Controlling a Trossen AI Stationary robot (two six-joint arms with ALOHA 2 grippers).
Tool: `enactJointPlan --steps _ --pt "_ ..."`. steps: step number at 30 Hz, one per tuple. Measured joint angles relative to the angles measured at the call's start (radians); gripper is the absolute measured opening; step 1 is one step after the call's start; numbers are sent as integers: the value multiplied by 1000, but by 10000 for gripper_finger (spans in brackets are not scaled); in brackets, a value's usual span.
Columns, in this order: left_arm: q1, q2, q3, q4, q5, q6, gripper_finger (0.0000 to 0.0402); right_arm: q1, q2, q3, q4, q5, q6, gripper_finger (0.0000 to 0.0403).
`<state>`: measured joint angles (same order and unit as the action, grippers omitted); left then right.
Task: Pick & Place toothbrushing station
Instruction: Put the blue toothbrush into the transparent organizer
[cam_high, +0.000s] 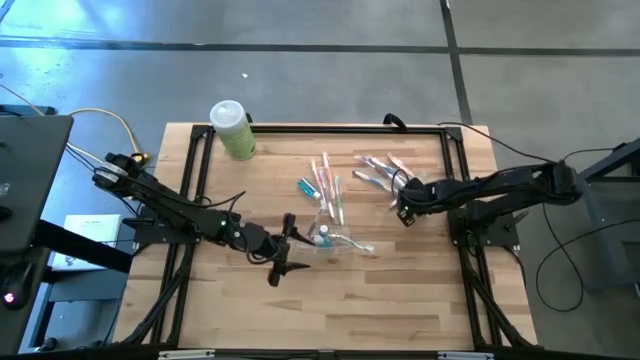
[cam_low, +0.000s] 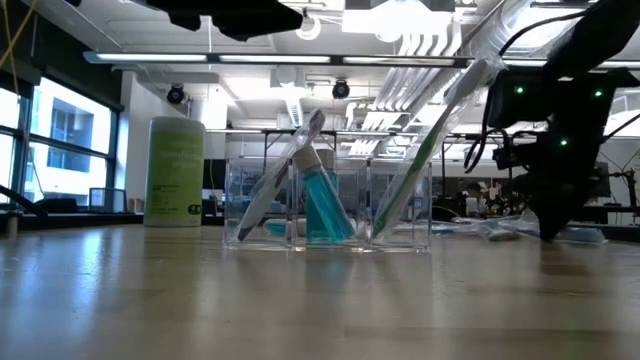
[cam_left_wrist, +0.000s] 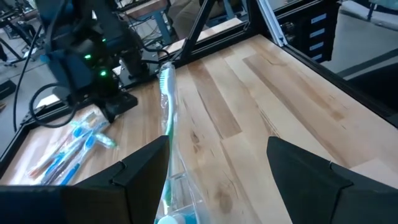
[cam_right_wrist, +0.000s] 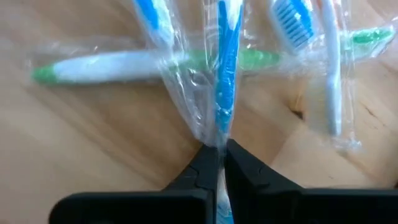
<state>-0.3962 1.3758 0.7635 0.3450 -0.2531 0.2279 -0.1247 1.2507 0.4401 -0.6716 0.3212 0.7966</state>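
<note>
right claw (cam_right_wrist: 217, 155) pinched shut on a blue wrapped toothbrush (cam_right_wrist: 225, 74) among the pile at the counter's (cam_high: 400, 300) right side; left claw (cam_high: 283, 250) spread wide, empty, beside the clear holder (cam_high: 335, 238). light, slippery crinkling wrap; probably best gripped mid-handle.

In your right wrist view, the blue toothbrush (cam_right_wrist: 224, 74) runs down between the right claw (cam_right_wrist: 219, 163) fingers and its lower end is hidden there — the wrapper blurs its outline. The green-and-white toothbrush (cam_right_wrist: 124, 65) beside it is smeared by plastic glare. In the left wrist view, the clear organizer (cam_left_wrist: 180, 199) is cut off at the frame's edge, and so are the left claw (cam_left_wrist: 217, 171) fingers. From above, the wrapped brushes (cam_high: 380, 170) near the bench's (cam_high: 400, 300) far side are too small to count.
</note>
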Motion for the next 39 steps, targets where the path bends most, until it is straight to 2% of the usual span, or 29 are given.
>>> enactJointPlan --steps 4,10,15,19,21,24,29,34,39 --pt "0 0 0 0 0 0 262 124 -43 18 -13 -52 63 6" --pt "9 0 1 75 -12 41 262 346 -90 110 -10 25 141 5" --pt "8 0 1 135 -11 -30 262 540 -93 266 -31 180 141 5" --pt "8 1 1 160 -11 -284 262 697 -75 397 -16 378 53 5" --pt "8 0 1 186 -11 -386 262 767 -62 453 17 455 -47 5" --pt "7 1 1 204 -4 -443 262 856 -33 516 121 567 -250 5" --pt "5 1 1 233 99 -627 262 937 32 545 424 690 -750 5" --pt "12 1 1 291 218 -848 262 930 104 545 669 705 -1116 5" --pt "14 0 1 340 253 -997 262 904 174 545 760 702 -1385 5"
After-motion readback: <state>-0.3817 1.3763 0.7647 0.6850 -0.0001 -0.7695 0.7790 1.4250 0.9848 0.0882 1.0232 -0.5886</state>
